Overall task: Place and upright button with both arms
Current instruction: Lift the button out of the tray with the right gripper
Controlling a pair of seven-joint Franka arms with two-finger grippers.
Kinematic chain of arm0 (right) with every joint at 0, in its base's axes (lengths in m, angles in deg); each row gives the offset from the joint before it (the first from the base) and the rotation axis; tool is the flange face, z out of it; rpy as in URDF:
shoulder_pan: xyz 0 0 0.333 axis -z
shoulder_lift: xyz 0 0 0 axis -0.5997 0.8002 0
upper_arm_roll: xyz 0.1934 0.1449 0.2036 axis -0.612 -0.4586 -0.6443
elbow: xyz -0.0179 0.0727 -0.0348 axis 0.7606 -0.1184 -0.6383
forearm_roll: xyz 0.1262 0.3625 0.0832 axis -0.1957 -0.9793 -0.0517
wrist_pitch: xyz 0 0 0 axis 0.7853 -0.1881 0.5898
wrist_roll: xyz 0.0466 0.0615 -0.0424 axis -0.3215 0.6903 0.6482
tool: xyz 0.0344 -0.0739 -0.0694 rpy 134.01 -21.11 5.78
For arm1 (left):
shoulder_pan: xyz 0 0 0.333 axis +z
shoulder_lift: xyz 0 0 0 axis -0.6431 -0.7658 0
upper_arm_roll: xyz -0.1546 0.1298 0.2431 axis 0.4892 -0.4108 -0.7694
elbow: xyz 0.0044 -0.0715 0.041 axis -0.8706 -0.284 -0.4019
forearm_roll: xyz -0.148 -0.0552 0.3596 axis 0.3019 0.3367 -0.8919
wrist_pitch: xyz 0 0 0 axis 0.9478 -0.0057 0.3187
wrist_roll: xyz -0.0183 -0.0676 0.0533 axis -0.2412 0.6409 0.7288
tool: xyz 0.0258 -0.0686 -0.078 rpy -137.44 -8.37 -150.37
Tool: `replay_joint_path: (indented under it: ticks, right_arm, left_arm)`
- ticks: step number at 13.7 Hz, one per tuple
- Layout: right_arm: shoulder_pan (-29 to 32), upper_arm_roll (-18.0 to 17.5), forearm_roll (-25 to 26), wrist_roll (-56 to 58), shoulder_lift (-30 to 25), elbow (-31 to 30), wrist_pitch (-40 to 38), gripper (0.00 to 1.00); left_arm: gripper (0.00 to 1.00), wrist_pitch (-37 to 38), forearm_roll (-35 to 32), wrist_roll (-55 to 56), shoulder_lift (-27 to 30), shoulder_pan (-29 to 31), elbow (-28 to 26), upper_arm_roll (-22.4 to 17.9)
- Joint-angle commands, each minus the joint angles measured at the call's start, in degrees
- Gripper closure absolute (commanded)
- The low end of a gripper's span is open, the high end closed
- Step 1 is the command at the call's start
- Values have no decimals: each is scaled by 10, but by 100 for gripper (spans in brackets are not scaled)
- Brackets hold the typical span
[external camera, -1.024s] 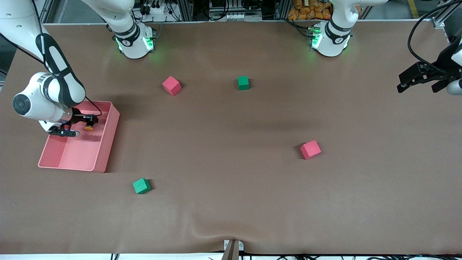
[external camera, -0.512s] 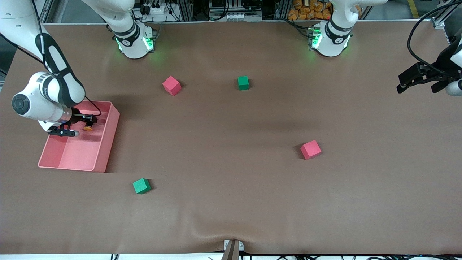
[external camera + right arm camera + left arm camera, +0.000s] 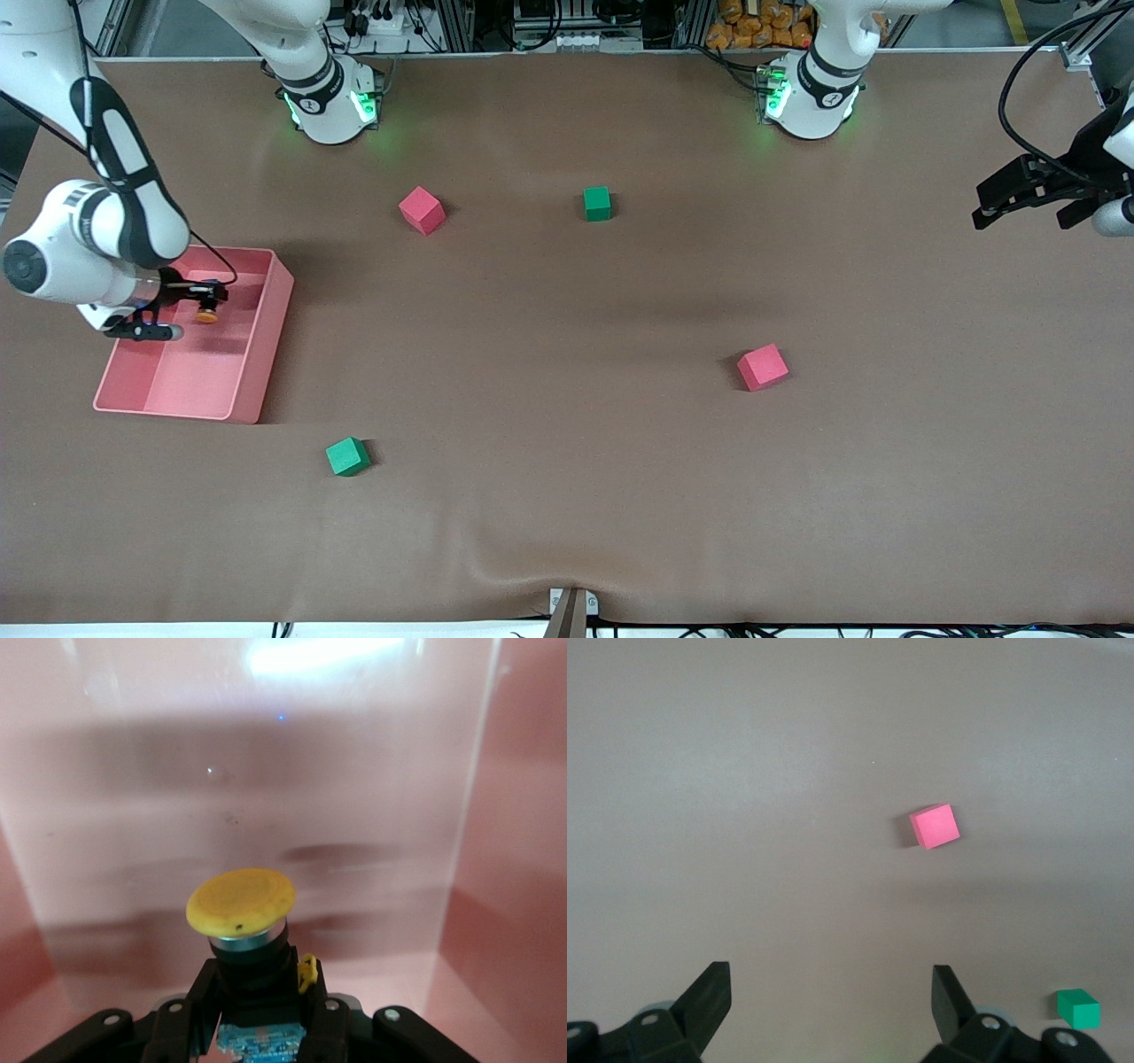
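My right gripper (image 3: 205, 299) is shut on the button (image 3: 207, 315), a small black body with a round orange cap, and holds it over the inside of the pink bin (image 3: 266, 341) at the right arm's end of the table. In the right wrist view the button (image 3: 241, 904) sits between the black fingers (image 3: 190, 1005) with its cap toward the bin's pink floor (image 3: 354, 815). My left gripper (image 3: 997, 202) is open and empty, up in the air over the table's edge at the left arm's end. In the left wrist view its fingers (image 3: 709, 997) stand wide apart above bare table.
Two red cubes (image 3: 422, 209) (image 3: 762, 367) and two green cubes (image 3: 597, 203) (image 3: 347, 456) lie spread over the brown table. The left wrist view shows a red cube (image 3: 935, 826) and a green cube (image 3: 1079, 1008).
My right arm has shifted a little toward the table's end, carrying the button with it over the bin. The left arm has barely moved.
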State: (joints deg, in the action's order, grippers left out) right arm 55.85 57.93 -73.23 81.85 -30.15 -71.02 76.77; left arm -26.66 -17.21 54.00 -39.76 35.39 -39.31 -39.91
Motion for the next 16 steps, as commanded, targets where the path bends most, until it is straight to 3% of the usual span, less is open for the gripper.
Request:
replay_joint_path:
  ticks: [1, 8, 12, 16]
  right_arm:
    - [10, -9, 10, 20, -11, 44, -61, 84]
    - [-25, -13, 9, 18, -24, 155, -234, 84]
    - [-83, -18, -4, 17, -23, 249, -368, 84]
    - [-147, -19, -26, 9, -23, 307, -397, 82]
  left_arm:
    - [0, 7, -9, -3, -4, 2, 8, 2]
    - [0, 6, -4, 1, -11, -4, 7, 2]
    - [0, 6, -5, -6, -11, -3, 9, 2]
    - [0, 7, -4, -7, -11, -3, 8, 2]
